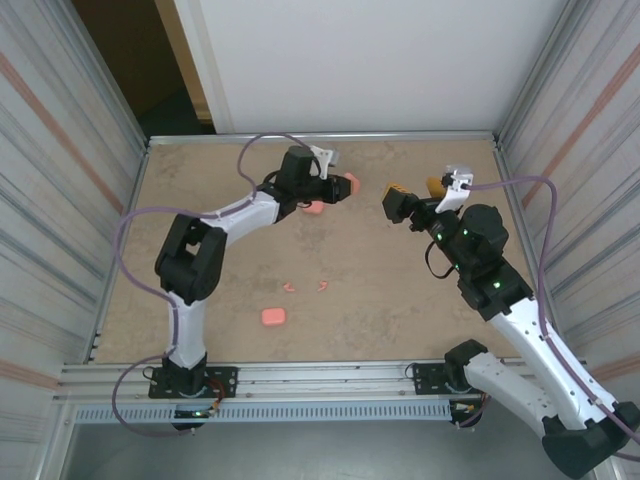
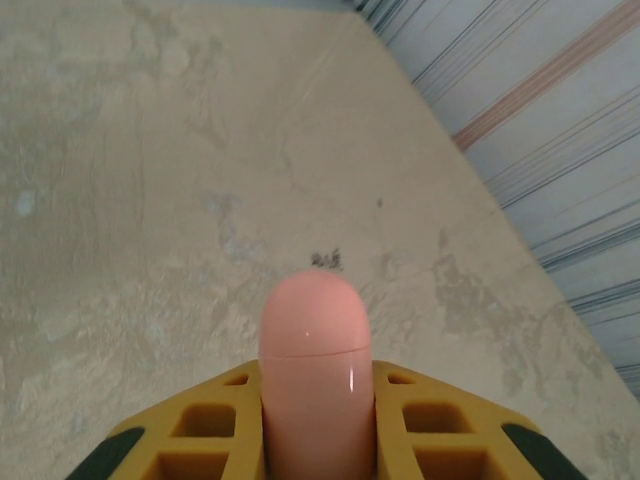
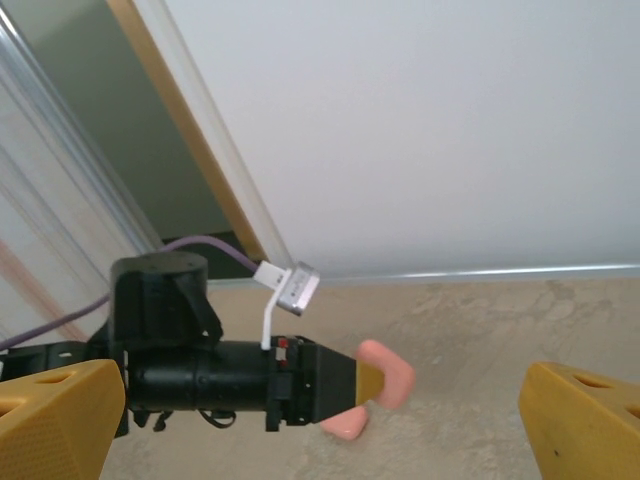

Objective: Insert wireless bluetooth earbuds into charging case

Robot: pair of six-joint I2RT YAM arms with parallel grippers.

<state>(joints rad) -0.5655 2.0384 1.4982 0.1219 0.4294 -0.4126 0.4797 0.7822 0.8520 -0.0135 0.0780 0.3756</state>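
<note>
The left claw (image 1: 340, 184) is clamped on a pink case (image 2: 314, 330), near the middle of the far edge of the table (image 1: 200, 180). In the left wrist view its yellow fingers (image 2: 205, 430) press the case from both sides. The rounded end of the case, with a thin seam across it, sticks out in front of them above the table top. The right claw (image 1: 412, 192) has its fingers (image 3: 60, 420) wide apart and holds nothing. It is lifted over the far right part of the table and faces the left claw. A second pink case (image 1: 313, 208) lies on the table just beside the held one, on its near side. Two earbuds (image 1: 288, 287) lie toward the near edge, about midway between left and right, a little apart from each other. A third pink case (image 1: 273, 316) lies near them, closer to the near edge.
</note>
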